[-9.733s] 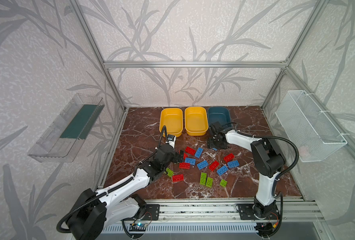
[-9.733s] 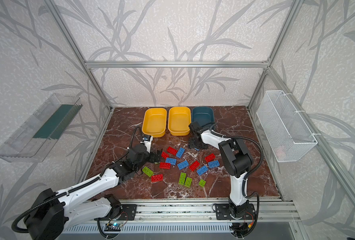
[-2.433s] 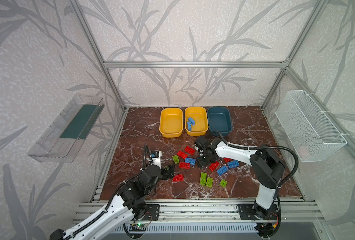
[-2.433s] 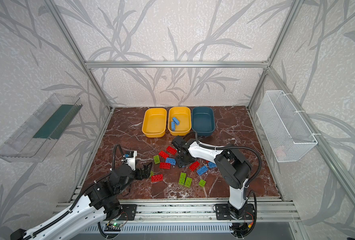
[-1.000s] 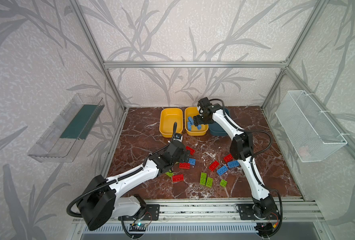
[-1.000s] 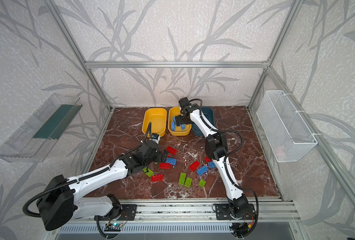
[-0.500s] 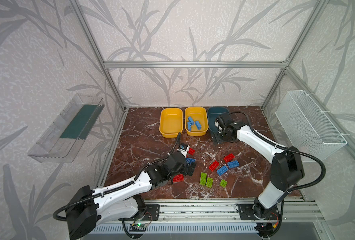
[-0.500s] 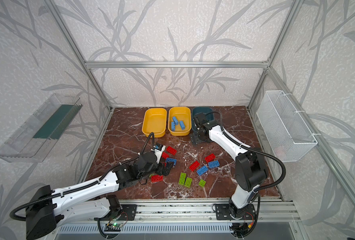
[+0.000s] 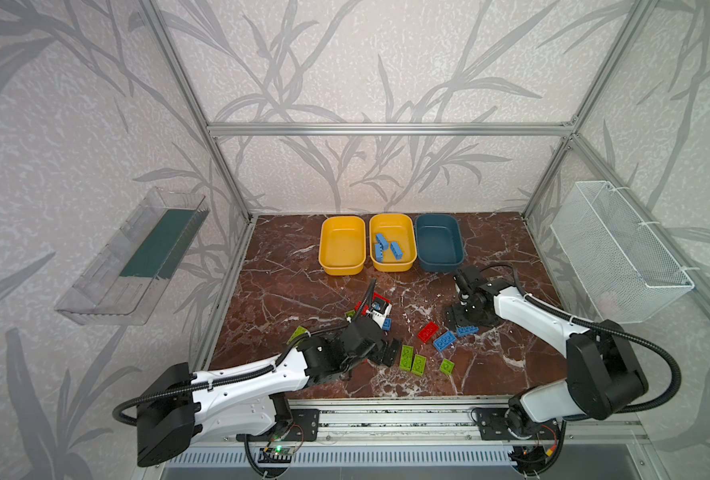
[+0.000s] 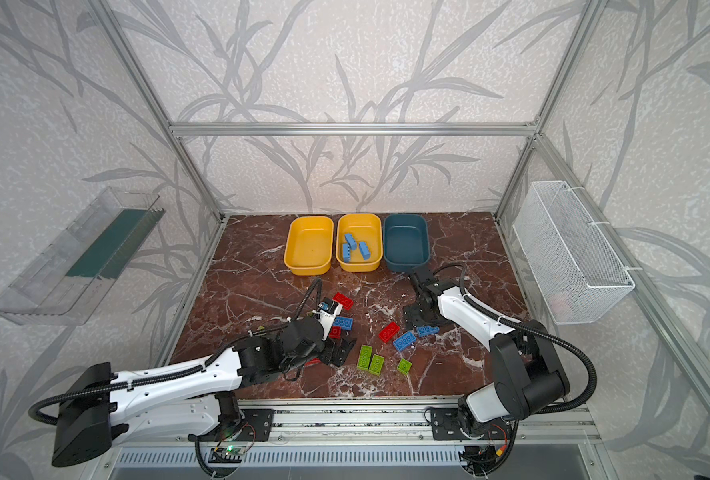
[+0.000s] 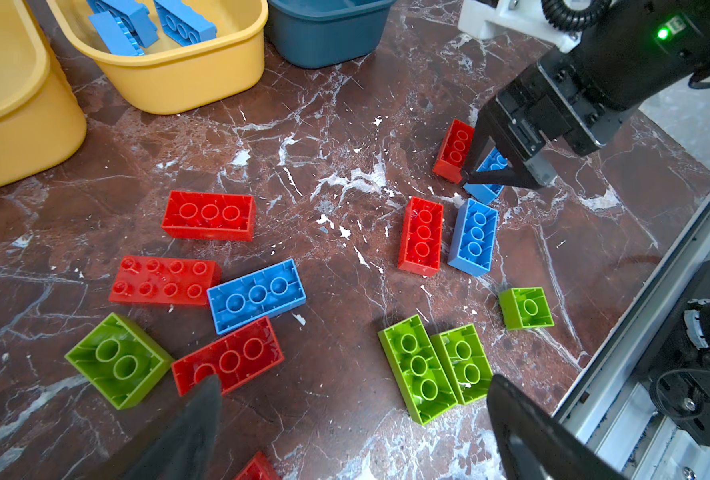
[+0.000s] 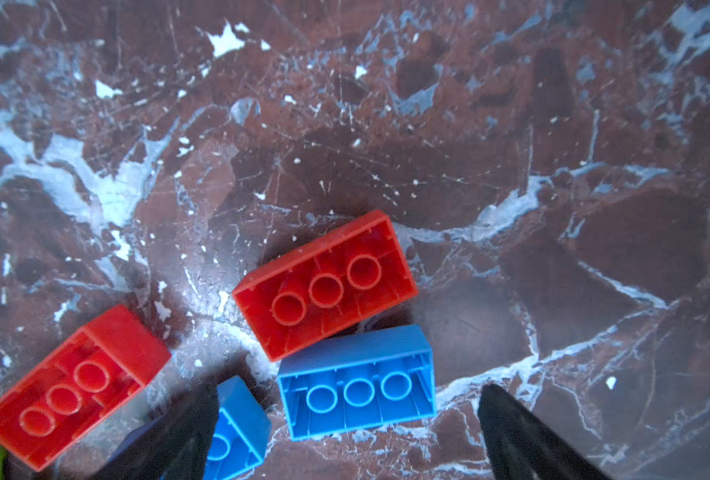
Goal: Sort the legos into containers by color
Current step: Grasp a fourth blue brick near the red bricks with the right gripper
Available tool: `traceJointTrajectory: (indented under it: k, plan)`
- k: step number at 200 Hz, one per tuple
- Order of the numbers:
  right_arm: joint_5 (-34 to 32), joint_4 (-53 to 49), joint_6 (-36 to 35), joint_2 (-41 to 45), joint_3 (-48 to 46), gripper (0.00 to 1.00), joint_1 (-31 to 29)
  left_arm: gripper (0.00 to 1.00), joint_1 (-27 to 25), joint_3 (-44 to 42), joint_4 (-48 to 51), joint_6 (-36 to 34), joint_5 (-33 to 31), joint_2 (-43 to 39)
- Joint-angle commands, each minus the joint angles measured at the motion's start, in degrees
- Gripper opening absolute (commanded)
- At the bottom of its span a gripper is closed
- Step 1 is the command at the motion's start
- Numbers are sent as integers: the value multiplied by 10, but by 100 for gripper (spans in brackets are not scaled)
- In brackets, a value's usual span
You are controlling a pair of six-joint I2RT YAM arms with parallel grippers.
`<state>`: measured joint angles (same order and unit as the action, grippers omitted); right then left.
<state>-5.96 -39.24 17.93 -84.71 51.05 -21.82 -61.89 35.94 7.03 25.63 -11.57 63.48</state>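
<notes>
Right gripper [image 12: 349, 415], jaws spread and empty, poised low over a blue lego [image 12: 357, 382] lying against a red lego [image 12: 324, 286] on the desk [image 12: 428, 124], left gripper [image 11: 355, 386] likewise spread and empty; closing here could drag the red neighbour along toward the middle yellow container [image 9: 392, 267], which holds three sorted blue legos [image 9: 386, 249].

Three tubs stand close side by side in a row at the back of the table [image 9: 303, 286]: the left tub [image 9: 342, 270], the middle tub [image 9: 392, 267] with three bricks [image 9: 396, 250] in it, and the right tub [image 9: 440, 264]. The loose bricks [image 9: 444, 341] lie scattered on the table in front of them, with the left gripper [image 9: 387, 355] at the scatter's near left and the right gripper [image 9: 461, 318] at its right edge. A tray [image 9: 137, 266] hangs on the left wall and a basket [image 9: 619, 245] on the right.
</notes>
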Motion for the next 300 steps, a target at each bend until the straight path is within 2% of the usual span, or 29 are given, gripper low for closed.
traceJointTrajectory:
  k: [1, 58, 86, 113, 141, 180, 202, 226, 265, 300]
  plan:
    - [26, 7, 21, -3, -8, 98, 11, 99, -7, 6, 4, 11, -27, -16]
    - [53, 6, 33, -54, 5, 97, 13, 99, -8, -30, -8, 14, -49, -64]
    - [56, 1, 40, -61, 3, 92, 12, 99, -9, -40, -8, 6, -60, -82]
    - [59, -5, 45, -54, -1, 82, 12, 99, -8, -51, -9, 3, -63, -92]
    - [53, -15, 52, -60, 3, 62, 12, 99, -8, -64, -12, 2, -67, -105]
    - [53, -22, 61, -82, 9, 58, 7, 99, -8, -76, -1, 2, -88, -131]
    - [47, -35, 65, -82, 18, 50, -6, 99, -7, -77, 22, 21, -125, -142]
    - [38, -67, 72, -57, 44, 48, -26, 99, -7, -82, 33, 21, -136, -153]
    - [42, -113, 73, -17, 135, 48, -43, 99, 0, -88, 28, 22, -132, -154]
    - [76, -68, 51, -39, 219, 49, -43, 99, 43, -90, 15, 30, -95, -122]
